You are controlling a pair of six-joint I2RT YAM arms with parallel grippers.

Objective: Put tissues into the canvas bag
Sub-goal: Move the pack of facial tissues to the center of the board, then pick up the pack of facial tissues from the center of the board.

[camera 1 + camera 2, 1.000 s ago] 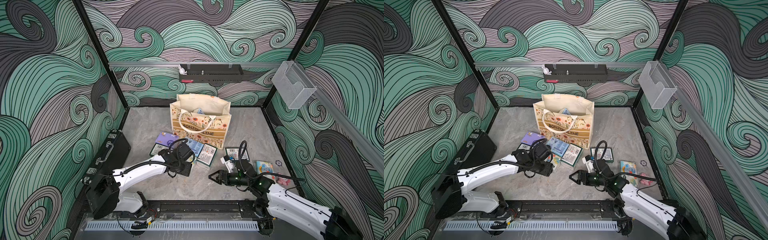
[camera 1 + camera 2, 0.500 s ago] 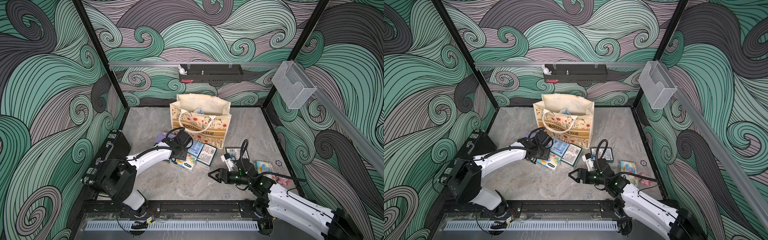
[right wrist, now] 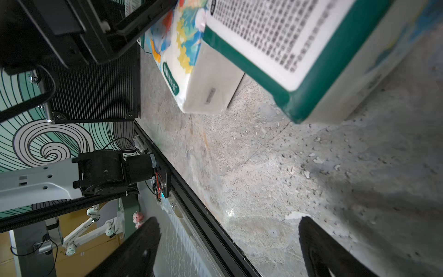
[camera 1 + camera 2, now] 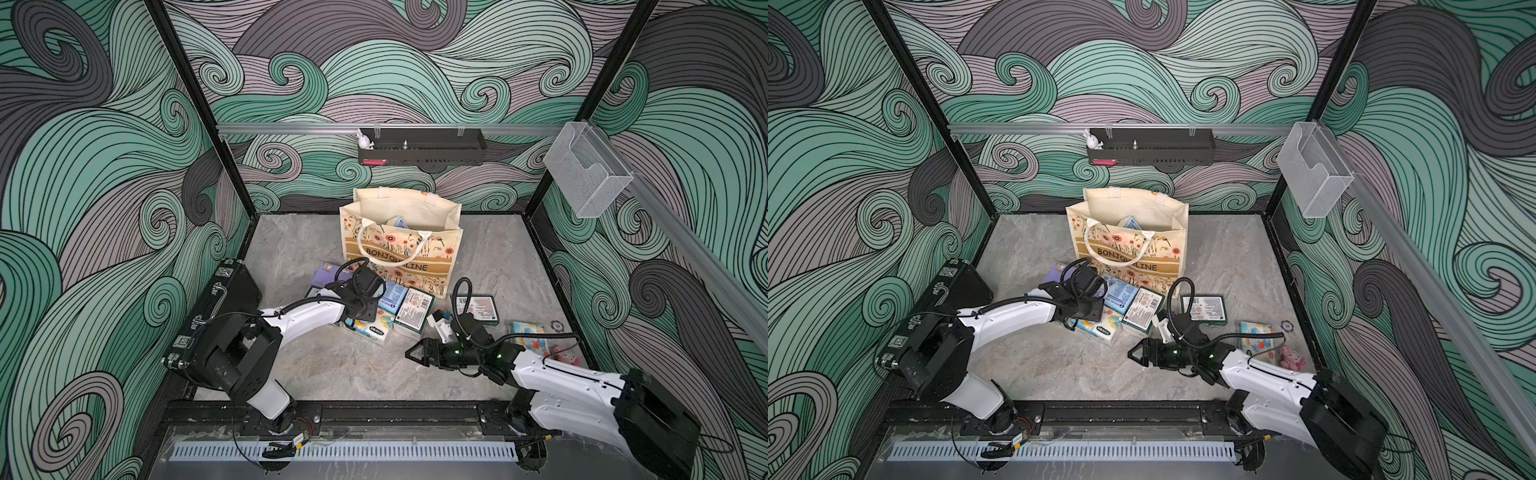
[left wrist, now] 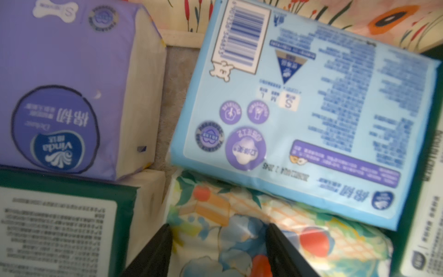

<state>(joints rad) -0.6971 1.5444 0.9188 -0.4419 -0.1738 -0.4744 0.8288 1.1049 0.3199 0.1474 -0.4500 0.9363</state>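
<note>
Near front rail (image 4: 395,412), right hand (image 4: 411,353) over bare floor (image 4: 353,374).

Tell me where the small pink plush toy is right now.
In both top views the pink plush toy lies at the right edge of the floor, just beside the cartoon-print tissue pack.

A robot test cell in a lab is being shown, being enclosed by swirl-printed walls (image 4: 83,187) and black posts (image 4: 195,99). A white left arm (image 4: 307,318) and right arm (image 4: 561,382) are being carried on a black base rail (image 4: 395,415) at the edge of a grey tabletop (image 4: 353,370).
</note>
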